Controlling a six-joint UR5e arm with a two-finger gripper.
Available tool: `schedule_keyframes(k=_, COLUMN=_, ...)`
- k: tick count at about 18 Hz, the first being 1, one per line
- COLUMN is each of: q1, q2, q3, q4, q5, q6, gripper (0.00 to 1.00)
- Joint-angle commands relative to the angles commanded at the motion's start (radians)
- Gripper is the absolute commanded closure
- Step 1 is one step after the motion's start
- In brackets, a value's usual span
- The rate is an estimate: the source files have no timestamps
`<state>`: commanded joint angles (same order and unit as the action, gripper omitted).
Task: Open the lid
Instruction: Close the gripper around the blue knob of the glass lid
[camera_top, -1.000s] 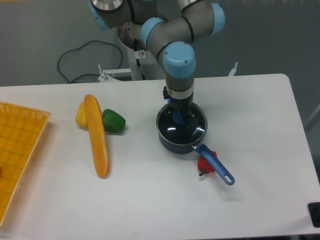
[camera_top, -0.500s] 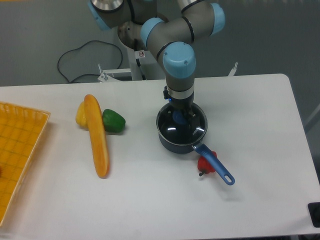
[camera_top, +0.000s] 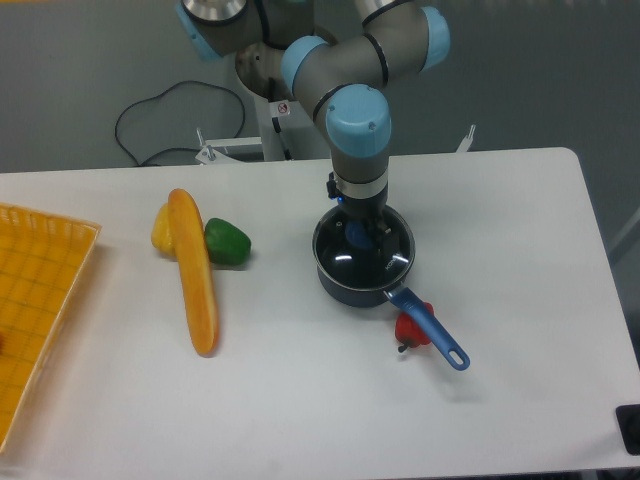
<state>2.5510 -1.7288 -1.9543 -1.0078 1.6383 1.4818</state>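
Almost no change since a second ago: hand (camera_top: 362, 234) still low over the blue knob (camera_top: 356, 236); cannot tell if closed. Lid (camera_top: 345, 260) still seated on the saucepan (camera_top: 350, 288), mid-counter (camera_top: 520, 300). Not yet lifted.

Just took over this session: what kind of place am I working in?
Likely a robotics lab test bench: a bare white table, play-food items like the long bread loaf, and a loose cable on the grey floor behind.
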Motion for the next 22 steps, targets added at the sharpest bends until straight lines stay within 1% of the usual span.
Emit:
schedule_keyframes(k=12, q1=-0.011, q2=-0.002, q3=0.003, q4=-0.002, q5=0.002, q6=0.005, gripper=0.12)
schedule_keyframes(k=22, q1=-0.011, q2=-0.006, q3=0.006, q4=-0.003, q5=0.003, q6=0.012, gripper=0.11)
